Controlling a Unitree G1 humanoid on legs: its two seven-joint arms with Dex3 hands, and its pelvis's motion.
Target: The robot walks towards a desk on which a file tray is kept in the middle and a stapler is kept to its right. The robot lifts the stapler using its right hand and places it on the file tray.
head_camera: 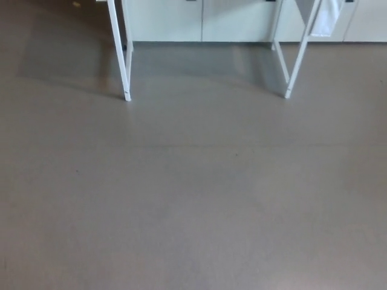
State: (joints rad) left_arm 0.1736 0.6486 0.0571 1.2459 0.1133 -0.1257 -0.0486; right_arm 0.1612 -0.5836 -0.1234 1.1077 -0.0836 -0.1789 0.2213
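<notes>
Toward eleven and one o'clock, white desk legs (120, 54) on grey floor (193, 199). Neither hand in view, so open or closed: cannot tell. Might clip a leg by walking off-centre.

Grey-brown floor (193, 205), white desk legs (120, 54).
The floor is one plain, dull grey-brown, shaded darker under the desk; the legs are white, and the cabinets (199, 21) behind are pale off-white.
</notes>
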